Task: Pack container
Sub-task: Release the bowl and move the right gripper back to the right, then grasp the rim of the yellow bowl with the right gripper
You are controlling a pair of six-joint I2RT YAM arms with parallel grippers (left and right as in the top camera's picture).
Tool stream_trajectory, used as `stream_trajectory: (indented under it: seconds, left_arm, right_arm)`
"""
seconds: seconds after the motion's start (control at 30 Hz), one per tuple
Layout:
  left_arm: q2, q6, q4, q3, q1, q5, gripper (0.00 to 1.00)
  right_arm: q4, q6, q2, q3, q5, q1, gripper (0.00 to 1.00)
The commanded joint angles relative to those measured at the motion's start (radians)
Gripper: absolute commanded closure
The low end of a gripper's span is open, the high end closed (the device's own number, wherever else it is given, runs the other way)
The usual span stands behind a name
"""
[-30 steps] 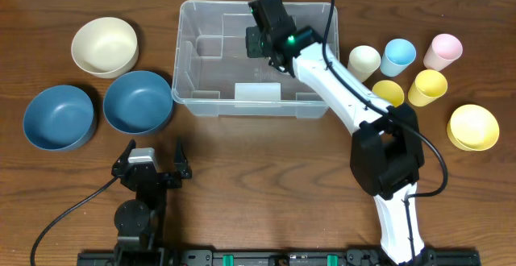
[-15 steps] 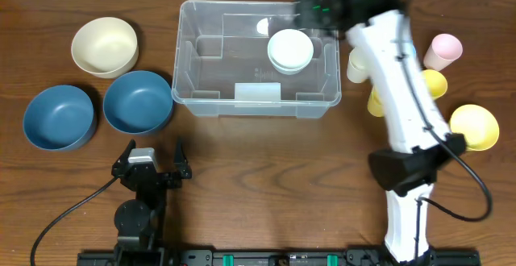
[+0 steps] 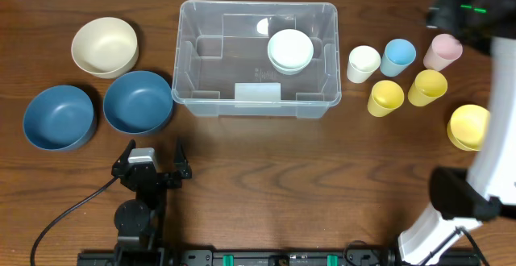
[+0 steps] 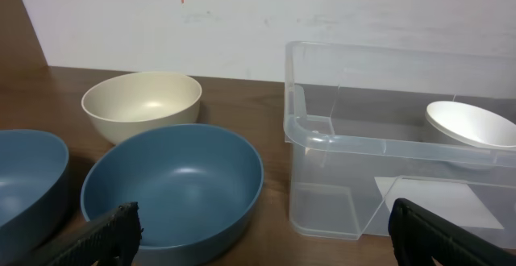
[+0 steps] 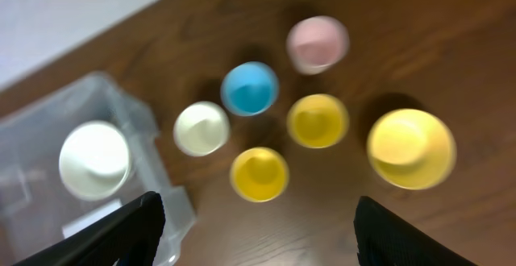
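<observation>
While L end effector, R end effector gape, clear ribbed container holds bowl.

Dark brown wooden table stretching across the whole view, plain white wall standing right behind its far edge, tiny red speck showing on the wall, soft even light falling across the wood grain.

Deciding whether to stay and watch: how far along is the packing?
Done: one white bowl sits inside the container. In hand: nothing; the right gripper is open and empty above the cups, the left gripper open, holding nothing. Likely left: the cream bowl, two blue bowls, yellow bowl and five cups stand outside.
</observation>
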Motion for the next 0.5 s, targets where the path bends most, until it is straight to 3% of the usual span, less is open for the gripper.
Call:
stream_trajectory:
  seconds: [0.0, 0.3, 0.47]
  left_arm:
    - [-0.006, 0.013, -0.034, -0.023, 0.005, -0.008, 0.02]
    - [-0.006, 0.013, -0.034, -0.023, 0.005, -0.008, 0.02]
    - [-0.006, 0.013, -0.034, -0.023, 0.005, -0.008, 0.02]
  right_arm:
    - [-0.005, 0.007, -0.107, -0.06, -0.03, -0.109, 0.23]
    - [0.013, 0.106, -0.32, -0.494, 0.019, -0.487, 0.22]
    - [0.128, 0.108, -0.324, -0.748, -0.009, -0.585, 0.25]
